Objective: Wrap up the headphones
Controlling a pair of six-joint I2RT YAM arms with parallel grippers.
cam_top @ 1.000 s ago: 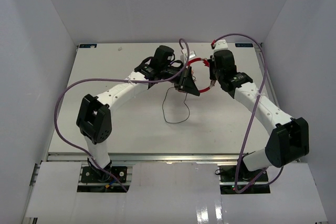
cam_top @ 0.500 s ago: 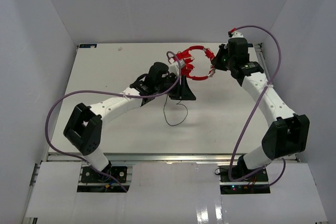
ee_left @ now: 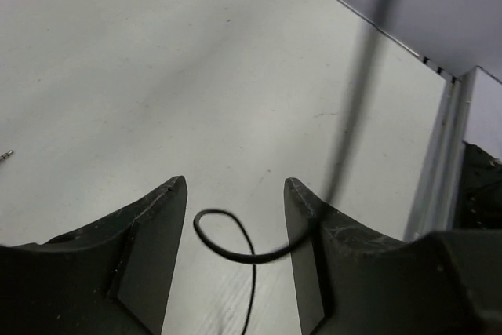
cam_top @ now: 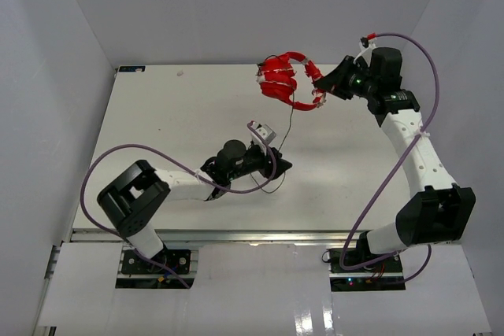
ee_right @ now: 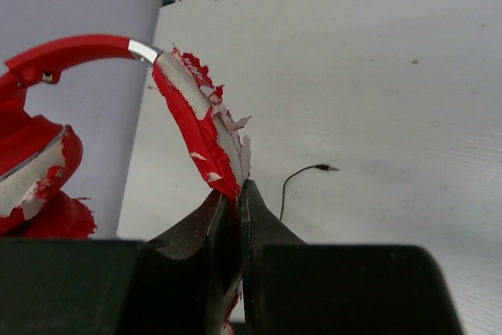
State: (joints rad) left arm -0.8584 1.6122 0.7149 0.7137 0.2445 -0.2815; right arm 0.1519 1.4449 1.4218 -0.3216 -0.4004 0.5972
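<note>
The red headphones (cam_top: 281, 80) hang above the table's far edge, earcups to the left. My right gripper (cam_top: 319, 92) is shut on the peeling padded headband (ee_right: 192, 115), with an earcup (ee_right: 31, 162) at the left of the right wrist view. The thin black cable (cam_top: 290, 120) drops from the headphones to the table, and its plug (ee_right: 325, 168) lies on the surface. My left gripper (cam_top: 279, 167) sits low over the table's middle, open. A loop of cable (ee_left: 227, 237) lies between its fingertips and runs against the right finger (ee_left: 306, 225). Nothing is gripped there.
Thick purple robot cables (cam_top: 87, 186) arc beside both arms. White walls close in the table on three sides. A metal rail (ee_left: 447, 154) marks the table's edge in the left wrist view.
The left gripper opened and drew back from the headphones toward the near side, down toward the table. The right arm carried the headphones up.
</note>
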